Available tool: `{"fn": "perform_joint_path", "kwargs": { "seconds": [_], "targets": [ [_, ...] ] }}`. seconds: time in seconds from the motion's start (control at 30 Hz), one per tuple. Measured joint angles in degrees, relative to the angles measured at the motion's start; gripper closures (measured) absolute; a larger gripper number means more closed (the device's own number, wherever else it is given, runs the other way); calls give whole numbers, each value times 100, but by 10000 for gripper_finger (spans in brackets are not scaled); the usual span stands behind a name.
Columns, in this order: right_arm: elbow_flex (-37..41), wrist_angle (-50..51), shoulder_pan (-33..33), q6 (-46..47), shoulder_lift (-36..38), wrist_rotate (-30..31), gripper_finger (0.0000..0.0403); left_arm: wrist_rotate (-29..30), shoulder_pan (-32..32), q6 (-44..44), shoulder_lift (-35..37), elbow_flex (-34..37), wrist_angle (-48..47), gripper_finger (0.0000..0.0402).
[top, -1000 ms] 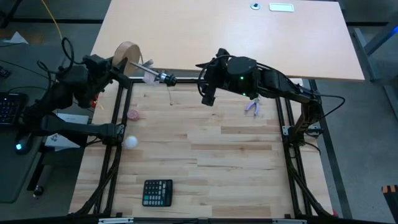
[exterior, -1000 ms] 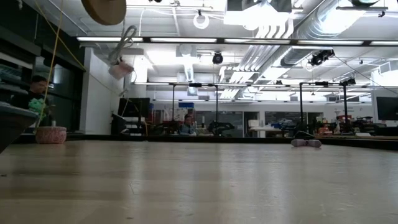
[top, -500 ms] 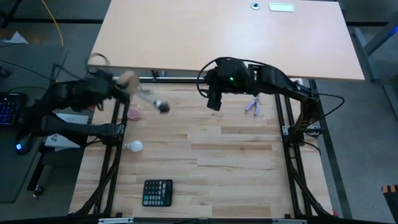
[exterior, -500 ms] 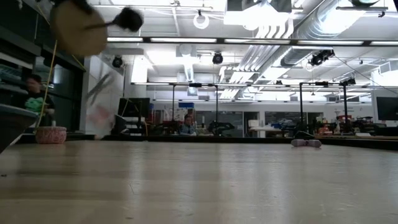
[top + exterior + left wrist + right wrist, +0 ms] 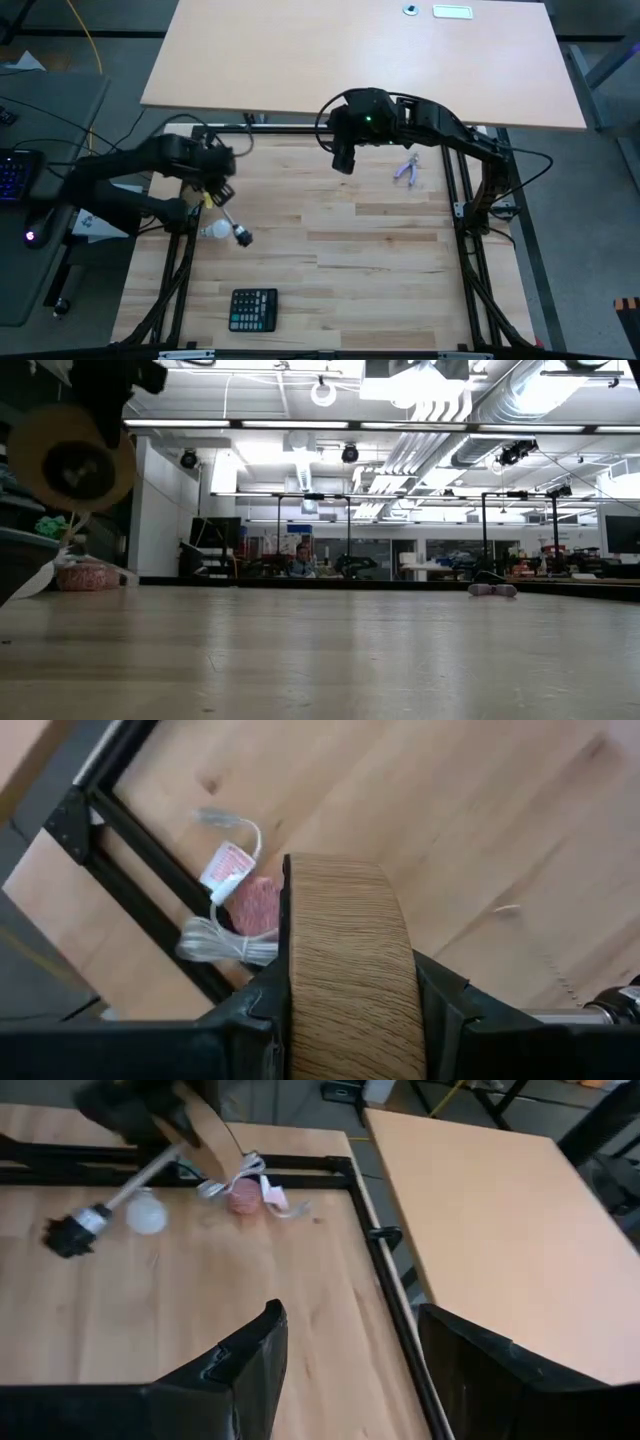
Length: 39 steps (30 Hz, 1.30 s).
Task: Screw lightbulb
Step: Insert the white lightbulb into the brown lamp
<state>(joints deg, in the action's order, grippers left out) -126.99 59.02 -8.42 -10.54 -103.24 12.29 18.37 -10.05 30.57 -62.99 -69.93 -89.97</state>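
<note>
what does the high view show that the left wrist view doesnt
Only the high view shows the lightbulb lying on the table, the black socket on its rod just beside it, the calculator near the front edge, the small purple tool, and the right gripper hanging open over the far middle of the table.

Only the left wrist view shows the white tag and the bundled cord by the frame.

Only the left wrist view clearly shows the left gripper clamped on the wooden disc, and the small pink object.
</note>
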Motion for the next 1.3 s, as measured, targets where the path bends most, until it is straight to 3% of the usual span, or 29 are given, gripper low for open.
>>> {"fn": "perform_joint_path", "kwargs": {
  "seconds": [0.13,0.37,0.43,0.7,0.87,1.13,1.3],
  "targets": [
    [-1,44,-23,-101,0,-38,187,-132,174,145,-312,89,25,286],
    [1,133,-102,-410,0,-40,187,-1773,494,266,-748,84,9,286],
    [1,140,-155,-410,0,-64,187,-1939,679,418,-887,84,10,286],
    [3,268,-257,-410,0,-435,187,-823,1430,2050,-1213,85,-4,286],
    [3,295,-252,-523,0,-444,187,-738,2134,3390,-1214,133,8,286],
    [3,289,-257,-496,0,-501,187,-550,3295,6259,-1031,756,-16,286],
    [3,276,-257,-482,0,-688,187,-299,3521,7028,-1022,838,-36,286]
  ]
}}
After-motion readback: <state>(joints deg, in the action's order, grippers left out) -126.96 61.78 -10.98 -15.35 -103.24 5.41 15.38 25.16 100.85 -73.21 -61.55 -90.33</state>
